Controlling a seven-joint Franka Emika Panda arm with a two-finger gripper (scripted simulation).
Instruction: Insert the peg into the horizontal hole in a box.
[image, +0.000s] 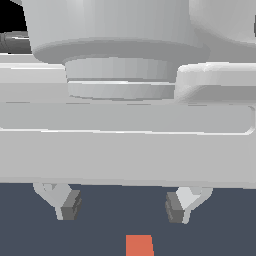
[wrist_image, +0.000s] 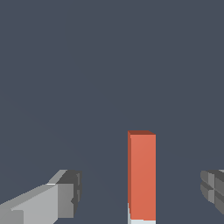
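Orange-red and white, the slim square-section peg (wrist_image: 141, 175) lies on the dark grey floor (wrist_image: 87, 65) between the wide-open, empty grey gripper (image: 122, 205) fingers (wrist_image: 65, 194).

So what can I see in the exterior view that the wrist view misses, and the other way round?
Only the exterior view shows the big pale grey body of the robot's hand above the fingers. Only the wrist view shows most of the peg, including the start of its white part; the exterior view catches just a bit of orange-red. Both show the open gripper, the peg lying between its fingers untouched, and the dark floor. Neither shows the box or the hole.
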